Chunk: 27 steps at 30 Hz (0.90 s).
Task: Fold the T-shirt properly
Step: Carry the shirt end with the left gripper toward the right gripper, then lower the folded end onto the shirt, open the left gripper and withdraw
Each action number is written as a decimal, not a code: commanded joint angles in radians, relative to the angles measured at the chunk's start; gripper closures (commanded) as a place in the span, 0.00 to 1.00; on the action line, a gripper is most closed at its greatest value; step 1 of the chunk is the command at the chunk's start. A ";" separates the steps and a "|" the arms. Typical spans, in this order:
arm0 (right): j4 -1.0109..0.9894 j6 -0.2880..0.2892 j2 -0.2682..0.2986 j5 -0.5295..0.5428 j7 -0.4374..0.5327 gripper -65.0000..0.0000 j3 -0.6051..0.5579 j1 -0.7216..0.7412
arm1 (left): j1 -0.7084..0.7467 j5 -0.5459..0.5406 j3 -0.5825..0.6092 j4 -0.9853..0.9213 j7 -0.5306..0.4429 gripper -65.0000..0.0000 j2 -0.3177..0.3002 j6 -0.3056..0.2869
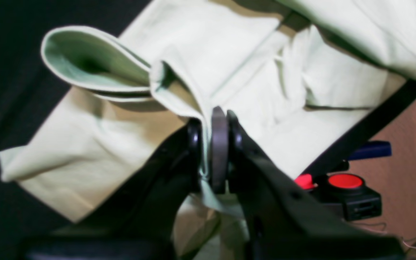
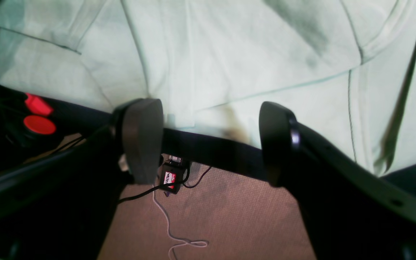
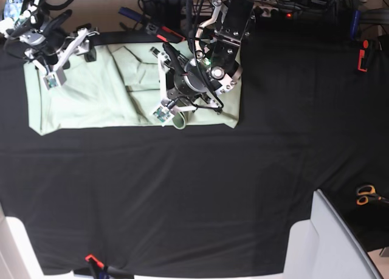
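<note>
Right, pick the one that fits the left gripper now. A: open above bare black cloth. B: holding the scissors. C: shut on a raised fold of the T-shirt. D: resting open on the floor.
C: in the left wrist view the left gripper has its pads pressed together on a lifted fold of the T-shirt.

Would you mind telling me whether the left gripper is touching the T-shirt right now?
Touching. The left wrist view shows the left gripper shut on a raised fold of the T-shirt, with cloth pinched between its pads.
</note>
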 commanded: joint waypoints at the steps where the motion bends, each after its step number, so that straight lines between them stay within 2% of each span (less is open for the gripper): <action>1: 0.016 0.006 0.006 0.013 0.016 0.39 0.004 0.000 | -0.013 -0.010 0.004 0.009 -0.013 1.00 0.013 0.000; 13: 0.017 0.006 0.006 0.013 0.016 0.39 0.004 -0.001 | -0.018 -0.010 0.004 0.007 -0.015 1.00 0.013 0.000; 19: 0.017 0.006 0.006 0.013 0.016 0.39 0.004 -0.003 | -0.045 -0.011 0.085 -0.048 -0.015 1.00 0.013 -0.001; 27: 0.019 0.006 0.006 0.013 0.016 0.39 0.006 -0.006 | -0.050 -0.011 0.073 -0.048 -0.015 1.00 0.013 0.000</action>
